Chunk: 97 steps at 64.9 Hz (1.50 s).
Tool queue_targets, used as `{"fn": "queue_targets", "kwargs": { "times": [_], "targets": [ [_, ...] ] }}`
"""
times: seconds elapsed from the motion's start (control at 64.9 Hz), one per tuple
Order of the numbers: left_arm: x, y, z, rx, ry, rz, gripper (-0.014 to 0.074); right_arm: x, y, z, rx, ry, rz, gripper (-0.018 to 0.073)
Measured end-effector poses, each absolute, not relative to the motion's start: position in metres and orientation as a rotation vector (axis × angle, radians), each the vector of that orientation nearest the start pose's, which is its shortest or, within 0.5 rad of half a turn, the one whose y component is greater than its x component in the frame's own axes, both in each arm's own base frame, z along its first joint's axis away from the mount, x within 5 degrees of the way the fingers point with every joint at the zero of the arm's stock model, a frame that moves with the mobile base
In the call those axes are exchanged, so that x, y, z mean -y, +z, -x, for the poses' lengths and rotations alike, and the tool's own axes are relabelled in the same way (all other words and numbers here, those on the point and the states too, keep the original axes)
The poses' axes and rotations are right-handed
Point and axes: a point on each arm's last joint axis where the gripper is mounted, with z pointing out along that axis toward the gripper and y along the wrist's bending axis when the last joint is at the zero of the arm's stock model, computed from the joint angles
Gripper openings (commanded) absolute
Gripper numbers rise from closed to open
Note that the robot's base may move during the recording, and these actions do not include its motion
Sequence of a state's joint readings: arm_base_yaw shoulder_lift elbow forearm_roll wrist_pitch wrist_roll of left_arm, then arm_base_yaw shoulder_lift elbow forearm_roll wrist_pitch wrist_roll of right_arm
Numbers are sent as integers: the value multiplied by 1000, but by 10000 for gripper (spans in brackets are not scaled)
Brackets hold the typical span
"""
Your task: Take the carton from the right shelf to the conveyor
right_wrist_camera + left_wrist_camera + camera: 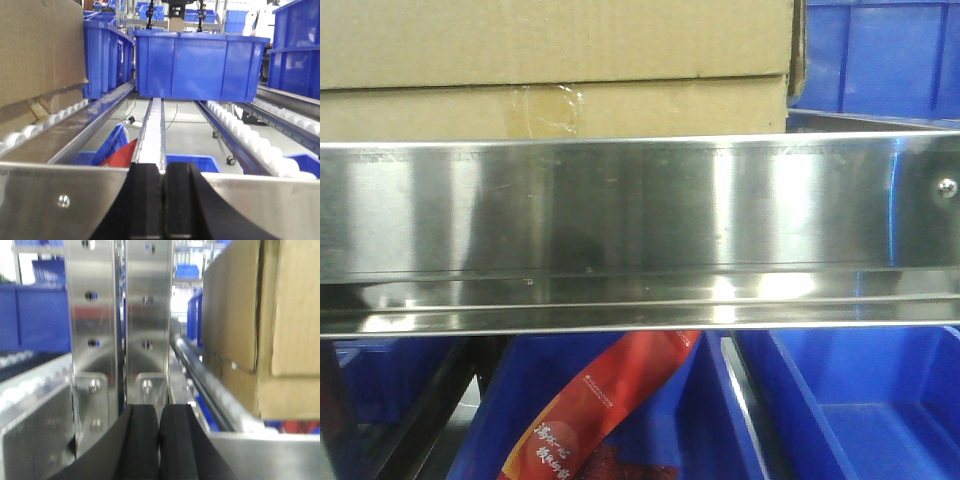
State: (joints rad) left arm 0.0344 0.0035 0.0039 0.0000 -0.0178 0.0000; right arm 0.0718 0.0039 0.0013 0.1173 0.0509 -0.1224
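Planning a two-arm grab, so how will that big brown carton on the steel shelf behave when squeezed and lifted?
Likely fairly stiff: the carton is corrugated board, though its broad faces may dent under squeeze. It probably slides readily, apparently resting on white rollers. The tall shelf lip suggests lifting, not dragging.

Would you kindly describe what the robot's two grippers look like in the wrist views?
Little of either shows. The left gripper has two thick matt black fingers with rounded tips and flat inner faces, widening into a black base. The right gripper looks the same. No cables, markings or arm links are in view.
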Motion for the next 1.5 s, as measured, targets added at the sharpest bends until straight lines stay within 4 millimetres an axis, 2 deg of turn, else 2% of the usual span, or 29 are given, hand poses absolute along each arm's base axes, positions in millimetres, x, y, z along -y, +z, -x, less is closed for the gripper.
{"fn": "queue_targets", "kwargs": {
  "times": [0.185, 0.262, 0.277, 0.324, 0.385, 0.462, 0.57, 0.663, 0.771, 0.894, 0.94, 1.125, 1.156, 1.249, 1.31, 1.372, 1.495],
  "targets": [
    [-2, 222, -55, -1384, 29, 24, 2, -3, 219, -56, -1444, 91, 16, -69],
    [-2, 234, -53, -1369, 29, 24, 22, -4, 233, -52, -1444, 113, 10, -50],
    [-2, 239, -52, -1364, 29, 23, 34, -4, 242, -50, -1427, 118, 10, -40],
    [-2, 254, -48, -1354, 34, 19, 71, -5, 254, -46, -1435, 131, 15, 31],
    [-1, 279, -40, -1335, 48, 10, 158, -6, 282, -36, -1396, 144, 25, 174],
    [-2, 301, -36, -1352, 58, 6, 262, -6, 302, -28, -1379, 153, 32, 376],
    [-2, 329, -34, -1369, 63, 6, 408, -6, 323, -25, -1361, 155, 36, 580],
    [-2, 350, -38, -1367, 63, 6, 501, -6, 330, -31, -1380, 156, 35, 568],
    [-1, 363, -48, -1405, 42, -11, 526, -7, 330, -37, -1396, 154, 32, 568],
    [3, 380, -64, -1512, -8, -68, 526, -7, 340, -41, -1404, 155, 33, 568],
    [6, 392, -69, -1534, -27, -113, 526, -8, 345, -43, -1434, 160, 37, 568],
    [31, 434, -102, -1605, -135, -334, 526, -14, 386, -60, -1573, 218, 68, 568],
    [38, 441, -110, -1618, -160, -371, 526, -16, 390, -67, -1610, 228, 84, 568],
    [57, 456, -130, -1646, -212, -450, 526, -23, 417, -84, -1643, 279, 135, 568],
    [72, 463, -151, -1687, -229, -489, 526, -30, 432, -102, -1693, 316, 174, 568],
    [85, 471, -174, -1736, -245, -492, 526, -39, 452, -119, -1733, 348, 223, 568],
    [103, 479, -214, -1861, -259, -460, 526, -58, 478, -155, -1821, 395, 314, 568]
  ]
}}
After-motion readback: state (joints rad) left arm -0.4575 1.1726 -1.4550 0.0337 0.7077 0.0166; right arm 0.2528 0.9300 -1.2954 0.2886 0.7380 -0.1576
